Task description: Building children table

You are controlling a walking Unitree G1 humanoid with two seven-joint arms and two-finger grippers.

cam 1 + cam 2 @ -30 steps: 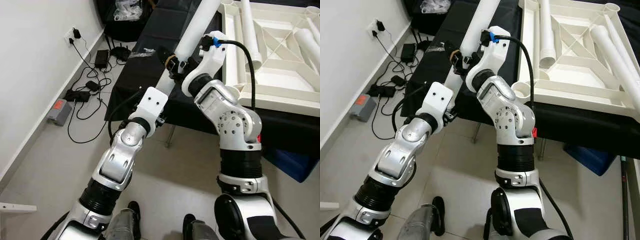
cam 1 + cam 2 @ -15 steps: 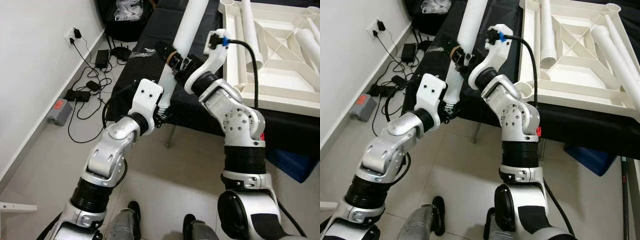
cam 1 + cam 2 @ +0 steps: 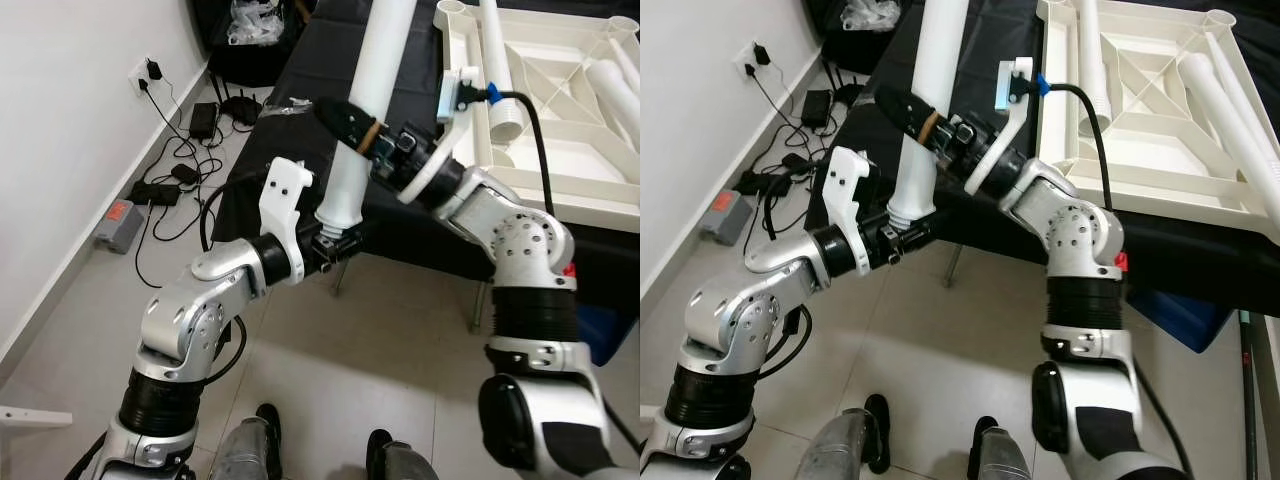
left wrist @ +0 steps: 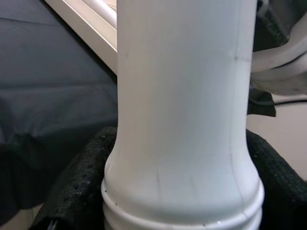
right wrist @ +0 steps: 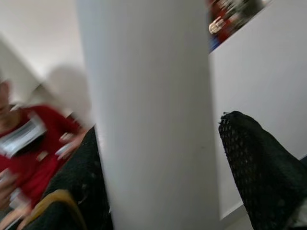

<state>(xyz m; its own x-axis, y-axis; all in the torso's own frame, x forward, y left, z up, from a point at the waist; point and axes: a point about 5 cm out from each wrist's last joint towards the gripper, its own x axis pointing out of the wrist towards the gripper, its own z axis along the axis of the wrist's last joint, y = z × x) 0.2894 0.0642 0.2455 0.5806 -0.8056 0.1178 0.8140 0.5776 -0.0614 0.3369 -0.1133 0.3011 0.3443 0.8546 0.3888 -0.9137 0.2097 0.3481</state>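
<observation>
A long white table leg stands nearly upright in front of the black-covered table. My left gripper is shut on its ribbed lower end. My right gripper is open around it higher up. In the left wrist view the leg sits between the black fingers. In the right wrist view the leg sits between two black pads. The white tabletop lies upside down on the table to the right, with three more legs lying in it.
Cables, plugs and a power strip lie on the floor by the left wall. A blue box stands under the table at right. A person in red appears blurred in the right wrist view. Bare tiled floor lies below my arms.
The leg has swung from a slant to nearly upright. My left elbow has swung out to the left, and my right forearm has dropped and turned, its wrist shifting right. My left gripper kept hold.
</observation>
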